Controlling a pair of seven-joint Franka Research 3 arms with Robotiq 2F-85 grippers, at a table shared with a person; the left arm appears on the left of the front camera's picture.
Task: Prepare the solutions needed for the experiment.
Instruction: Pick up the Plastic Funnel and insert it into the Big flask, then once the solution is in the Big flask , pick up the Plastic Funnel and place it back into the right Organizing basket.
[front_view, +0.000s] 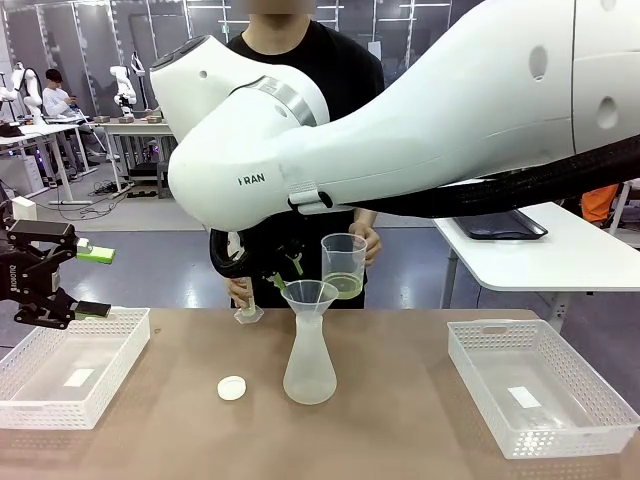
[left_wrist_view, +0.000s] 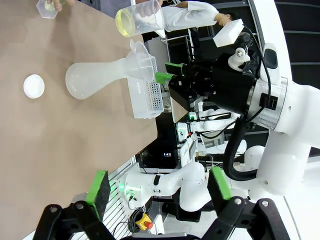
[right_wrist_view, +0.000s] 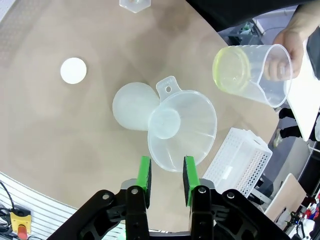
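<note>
L gripper (front_view: 95, 282) is hanging over the near end of the L basket (front_view: 30, 350), jaws wide apart, holding nothing. R arm is reaching across the middle. R gripper (right_wrist_view: 166, 165) is sitting at the funnel (front_view: 310, 296) w/ jaws partway closed and green pads just above the funnel's rim. They're not clamping it.

Funnel is sitting in the neck of the translucent flask (front_view: 310, 372), which is standing upright mid-table. White cap (front_view: 232, 388) is lying flat on the table just L of the flask, not touching it.

Solution (front_view: 344, 288) is sitting as a shallow yellow-green layer in the bottom of a clear beaker (front_view: 344, 250). Person's hand (front_view: 370, 240) is holding the beaker roughly upright above the table, just behind and to the R of the funnel, apart from it. Person's other hand is holding a small clear hex-base vessel (front_view: 248, 312) at the far table edge.

R basket (front_view: 480, 350) is sitting at the table's R side w/ only a slip of paper in it.
</note>
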